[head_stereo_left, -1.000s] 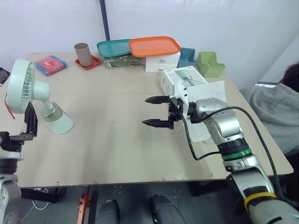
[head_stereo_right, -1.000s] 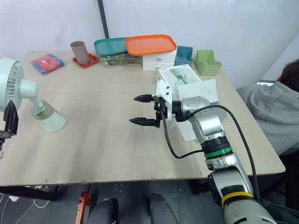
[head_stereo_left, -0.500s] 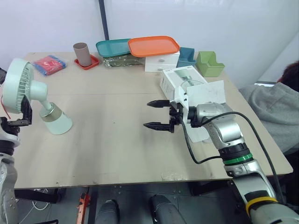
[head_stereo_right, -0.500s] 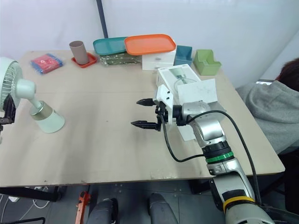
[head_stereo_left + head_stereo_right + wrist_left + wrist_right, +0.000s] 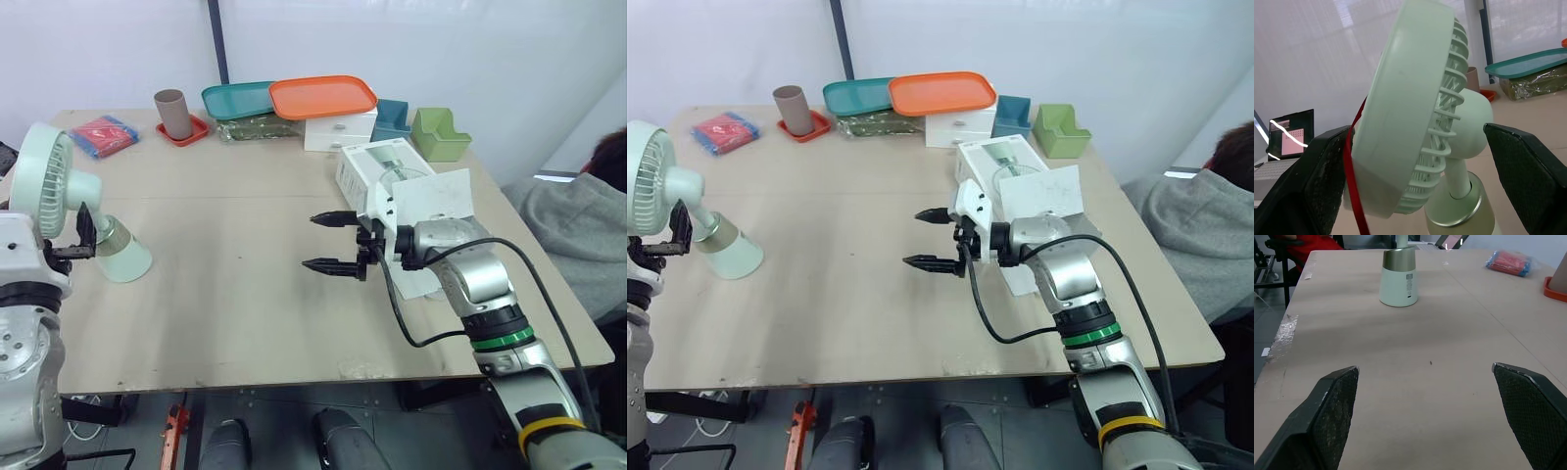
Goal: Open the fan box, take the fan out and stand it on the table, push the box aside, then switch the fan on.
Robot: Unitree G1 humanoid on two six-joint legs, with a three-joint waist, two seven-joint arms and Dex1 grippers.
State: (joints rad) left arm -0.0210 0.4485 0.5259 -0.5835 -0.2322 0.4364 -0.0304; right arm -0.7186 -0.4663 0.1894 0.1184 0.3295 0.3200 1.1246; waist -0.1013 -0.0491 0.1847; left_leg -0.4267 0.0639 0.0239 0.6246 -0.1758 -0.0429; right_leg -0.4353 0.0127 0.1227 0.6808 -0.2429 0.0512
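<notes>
Pale green plastic fan (image 5: 44, 181) stands upright; left claw (image 5: 674, 235) spread at its neck, seemingly seeking the switch; right claw (image 5: 310, 241) spread, empty, well apart.

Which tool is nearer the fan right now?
Left. The left tool is open right at the fan, by its stem. The right tool is open beside the fan box, well away from the fan.
</notes>
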